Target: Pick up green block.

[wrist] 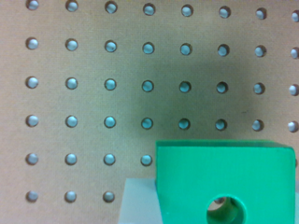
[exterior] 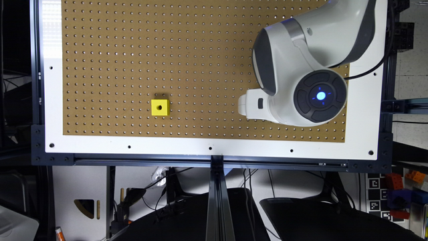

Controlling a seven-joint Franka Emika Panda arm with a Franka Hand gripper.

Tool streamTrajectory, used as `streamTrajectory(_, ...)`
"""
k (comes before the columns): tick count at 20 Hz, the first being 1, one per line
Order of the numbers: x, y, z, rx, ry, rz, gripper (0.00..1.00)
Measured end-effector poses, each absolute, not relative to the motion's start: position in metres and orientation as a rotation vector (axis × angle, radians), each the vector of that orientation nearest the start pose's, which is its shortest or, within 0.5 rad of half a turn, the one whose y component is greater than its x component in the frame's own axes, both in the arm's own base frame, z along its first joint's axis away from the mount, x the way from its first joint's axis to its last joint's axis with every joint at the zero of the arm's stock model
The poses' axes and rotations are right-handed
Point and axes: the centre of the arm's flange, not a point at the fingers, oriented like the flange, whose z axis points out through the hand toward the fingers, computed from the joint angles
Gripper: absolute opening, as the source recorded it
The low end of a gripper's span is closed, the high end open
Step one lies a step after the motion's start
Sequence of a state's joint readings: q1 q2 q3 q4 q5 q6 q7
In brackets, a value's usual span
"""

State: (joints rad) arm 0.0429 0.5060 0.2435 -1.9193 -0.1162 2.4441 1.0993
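Green block close under the wrist camera, robot arm over the brown pegboard.

In the wrist view the small bright green cube (wrist: 224, 179), with a round hole through the face turned to the camera, looms large against the brown perforated board (wrist: 93, 102); a pale grey flat part (wrist: 140, 200) shows just beside it, partly behind its edge. The pincer is closed and has hold of the green cube. In the exterior view the white and grey robot arm (exterior: 301, 67) hangs over the board toward the exterior view's right, with the white pincer (exterior: 249, 107) at its end. A small yellow cube with a hole in its top (exterior: 160, 107) sits on the board, well apart from the arm toward the exterior view's left. The board lies on a white desk (exterior: 214, 145) edged with a dark metal frame (exterior: 214, 162).
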Motion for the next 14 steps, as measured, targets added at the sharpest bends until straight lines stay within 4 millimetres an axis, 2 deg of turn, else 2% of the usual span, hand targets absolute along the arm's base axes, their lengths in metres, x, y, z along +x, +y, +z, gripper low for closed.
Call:
streamTrajectory(9,0.601,0.173,0.309,-2.888,1.141,-0.038,0.00)
streamTrajectory(14,0.601,0.173,0.313,-2.891,1.142,-0.039,0.00)
